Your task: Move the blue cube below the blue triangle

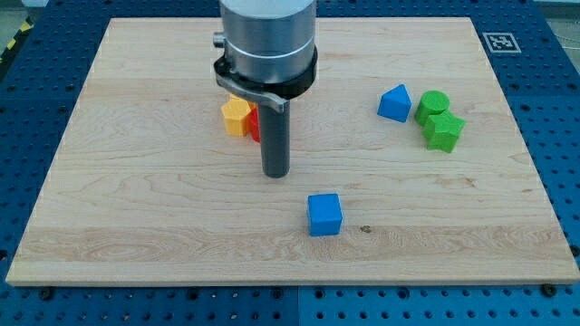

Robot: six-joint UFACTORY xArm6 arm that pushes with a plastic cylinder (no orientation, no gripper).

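The blue cube (324, 215) sits on the wooden board (136, 181) below the view's centre. The blue triangle (394, 103) sits up and to the right of it, near the view's right. My tip (275, 174) rests on the board up and to the left of the blue cube, with a small gap between them. The arm's grey body fills the view's top centre.
A green round block (433, 104) and a green star-like block (444, 131) sit just right of the blue triangle. A yellow block (236, 116) and a red block (255, 124), partly hidden by the rod, sit behind my tip. A marker tag (499, 42) is at the board's top right corner.
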